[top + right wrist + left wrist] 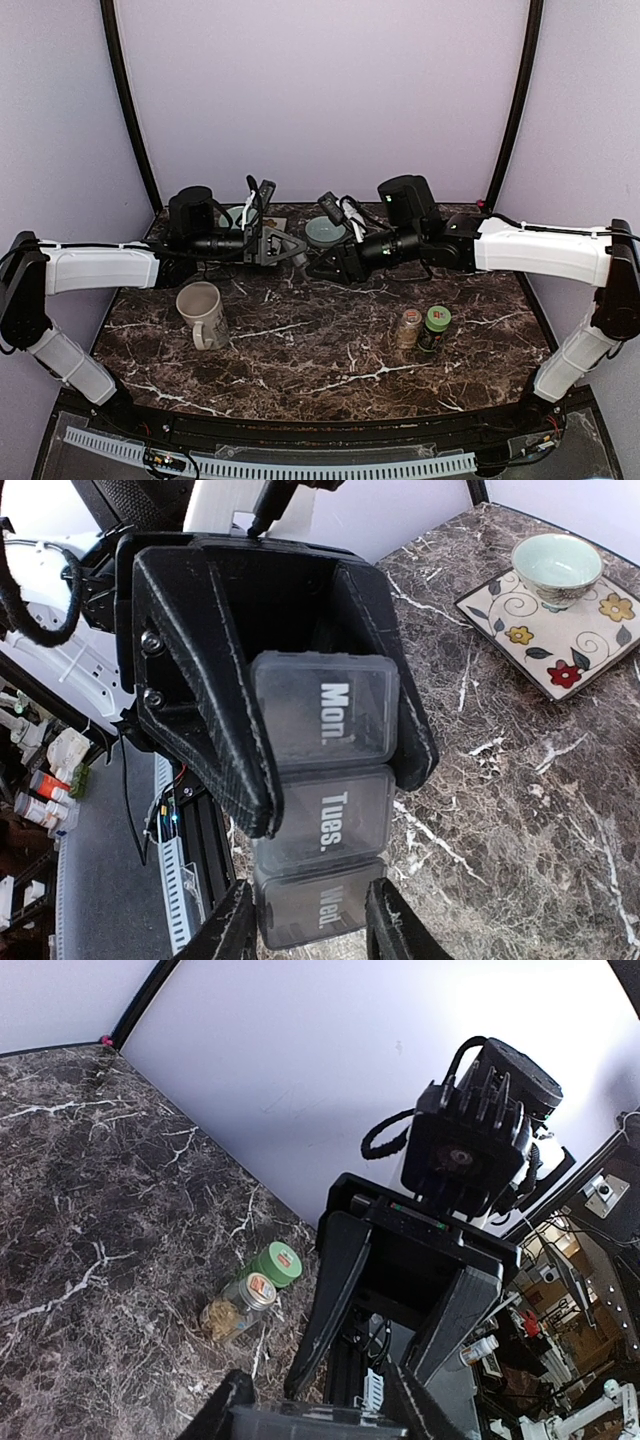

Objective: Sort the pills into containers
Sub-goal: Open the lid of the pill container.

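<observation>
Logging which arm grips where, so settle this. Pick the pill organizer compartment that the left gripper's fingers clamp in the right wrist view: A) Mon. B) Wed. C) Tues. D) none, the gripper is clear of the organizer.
A: the left gripper is clamped on the pill organizer at the Mon. compartment, while the Tues. lid lies bare and the Wed. end sits in the right gripper.
</observation>
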You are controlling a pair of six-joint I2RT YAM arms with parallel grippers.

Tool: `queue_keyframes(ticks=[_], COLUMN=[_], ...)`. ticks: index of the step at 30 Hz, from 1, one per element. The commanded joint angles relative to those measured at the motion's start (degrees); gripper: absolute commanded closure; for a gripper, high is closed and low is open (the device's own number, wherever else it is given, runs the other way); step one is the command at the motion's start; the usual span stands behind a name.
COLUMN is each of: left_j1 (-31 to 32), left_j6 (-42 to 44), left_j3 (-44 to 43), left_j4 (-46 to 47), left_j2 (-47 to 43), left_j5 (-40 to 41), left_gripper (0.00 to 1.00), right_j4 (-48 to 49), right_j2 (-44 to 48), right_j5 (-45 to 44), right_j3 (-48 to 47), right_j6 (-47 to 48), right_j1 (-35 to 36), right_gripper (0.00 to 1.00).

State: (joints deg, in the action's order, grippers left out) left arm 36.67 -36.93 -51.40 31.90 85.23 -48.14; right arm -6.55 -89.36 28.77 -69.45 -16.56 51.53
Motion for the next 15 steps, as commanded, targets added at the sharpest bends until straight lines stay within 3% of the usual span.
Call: queue_keyframes(ticks=[1,15], left_j1=[0.5,1.0], left_j6=[-1.1,-5.3], left_j3=[-0.9,-0.2], left_j4=[4.2,9.6], left_j2=[-1.2,-1.4], left_j5=[-1.7,-4.2], left_gripper=[0.74,0.74], right_j4=[0.9,4.2], right_j2=[0.0,0.1], right_j5=[1.8,4.6], right_j3=[0.8,3.9], right_j6=[-0.3,-3.4], right_j1=[-0.3,-0.7], right_gripper=[0.63,0.89])
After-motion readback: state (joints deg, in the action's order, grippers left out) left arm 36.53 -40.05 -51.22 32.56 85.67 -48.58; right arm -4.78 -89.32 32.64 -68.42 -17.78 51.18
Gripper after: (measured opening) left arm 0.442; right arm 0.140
